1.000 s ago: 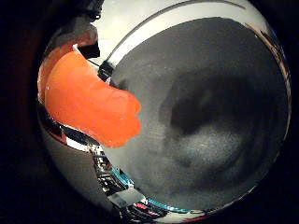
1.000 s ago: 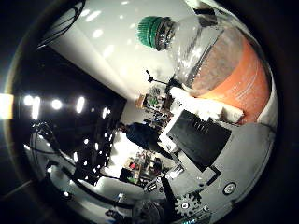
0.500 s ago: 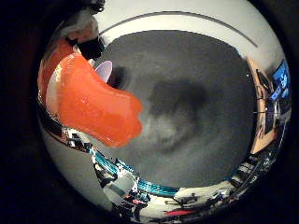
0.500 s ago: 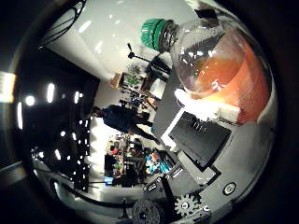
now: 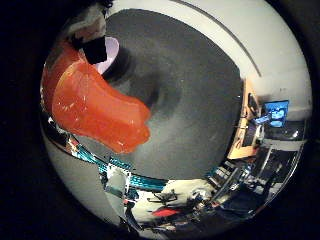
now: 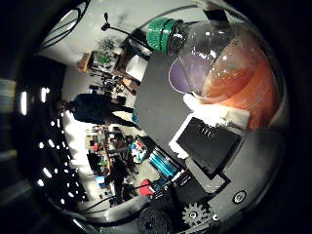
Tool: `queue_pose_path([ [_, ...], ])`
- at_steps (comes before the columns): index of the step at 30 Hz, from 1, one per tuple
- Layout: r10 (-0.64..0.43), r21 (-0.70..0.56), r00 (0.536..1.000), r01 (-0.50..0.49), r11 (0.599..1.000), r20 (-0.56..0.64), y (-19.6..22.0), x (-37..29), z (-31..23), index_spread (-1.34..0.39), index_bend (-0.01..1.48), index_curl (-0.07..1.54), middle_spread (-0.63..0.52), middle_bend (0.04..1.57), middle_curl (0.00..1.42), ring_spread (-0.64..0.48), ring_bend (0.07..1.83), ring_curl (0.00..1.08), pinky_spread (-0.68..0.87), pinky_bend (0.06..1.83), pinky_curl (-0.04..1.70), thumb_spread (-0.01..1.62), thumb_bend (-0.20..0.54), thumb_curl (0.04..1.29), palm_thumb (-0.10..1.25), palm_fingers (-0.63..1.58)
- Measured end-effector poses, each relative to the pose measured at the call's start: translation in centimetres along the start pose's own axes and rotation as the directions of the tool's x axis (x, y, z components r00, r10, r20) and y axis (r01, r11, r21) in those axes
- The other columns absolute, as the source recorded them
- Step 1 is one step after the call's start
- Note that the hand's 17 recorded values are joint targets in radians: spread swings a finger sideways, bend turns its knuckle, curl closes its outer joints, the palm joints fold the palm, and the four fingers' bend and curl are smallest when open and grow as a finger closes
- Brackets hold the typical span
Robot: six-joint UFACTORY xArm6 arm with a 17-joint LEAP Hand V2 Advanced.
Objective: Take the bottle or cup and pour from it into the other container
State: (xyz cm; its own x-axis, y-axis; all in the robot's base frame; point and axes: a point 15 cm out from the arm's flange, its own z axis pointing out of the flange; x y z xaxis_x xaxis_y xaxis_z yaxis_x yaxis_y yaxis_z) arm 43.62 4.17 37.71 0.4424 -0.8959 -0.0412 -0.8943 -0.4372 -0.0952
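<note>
A clear plastic bottle [image 6: 229, 63] with a green cap [image 6: 163, 33] and orange liquid lies close against my palm. My right hand [image 6: 208, 144] is curled round it, with a black and white finger across its body. The bottle's orange lower part [image 5: 95, 112] fills one side of the little finger side view. A pale purple cup [image 5: 113, 51] stands on the dark grey tabletop [image 5: 200, 100] beneath, partly hidden by a black fingertip [image 5: 94, 50]. The bottle is tilted, its capped neck reaching out past the cup [image 6: 181, 76], which shows partly through the clear neck.
The dark surface is the tabletop. Beyond the table's edge are a desk with a lit monitor [image 5: 276, 112], cluttered shelves and a teal box [image 6: 161, 163].
The whole view has swung and pulled back from the tabletop, so the hand has moved with the bottle. The purple cup now shows beside the bottle. The bottle stays in the hand.
</note>
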Motion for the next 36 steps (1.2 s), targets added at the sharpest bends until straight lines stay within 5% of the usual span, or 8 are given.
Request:
queue_pose_path([
  [9,-0.064,-0.147,0.971,0.030,0.989,-0.230,-3.0,-1.4,1.6,-0.22,1.15,0.96,-0.14,1.35,0.90,-0.28,1.27,0.97,-0.25,1.17,0.98,0.17,-0.018,0.97,1.16,1.07],
  [17,-0.052,-0.302,0.951,-0.045,0.952,-0.304,-5.2,-1.5,2.1,-0.22,1.15,0.96,-0.14,1.34,0.90,-0.29,1.25,0.98,-0.27,1.15,1.00,0.15,-0.018,0.97,1.15,1.07],
  [36,-0.147,-0.391,0.844,-0.078,0.917,-0.515,-6.8,-3.2,5.3,-0.22,1.14,0.97,-0.14,1.33,0.91,-0.29,1.25,0.99,-0.28,1.13,1.02,0.16,-0.018,0.96,1.14,1.08],
])
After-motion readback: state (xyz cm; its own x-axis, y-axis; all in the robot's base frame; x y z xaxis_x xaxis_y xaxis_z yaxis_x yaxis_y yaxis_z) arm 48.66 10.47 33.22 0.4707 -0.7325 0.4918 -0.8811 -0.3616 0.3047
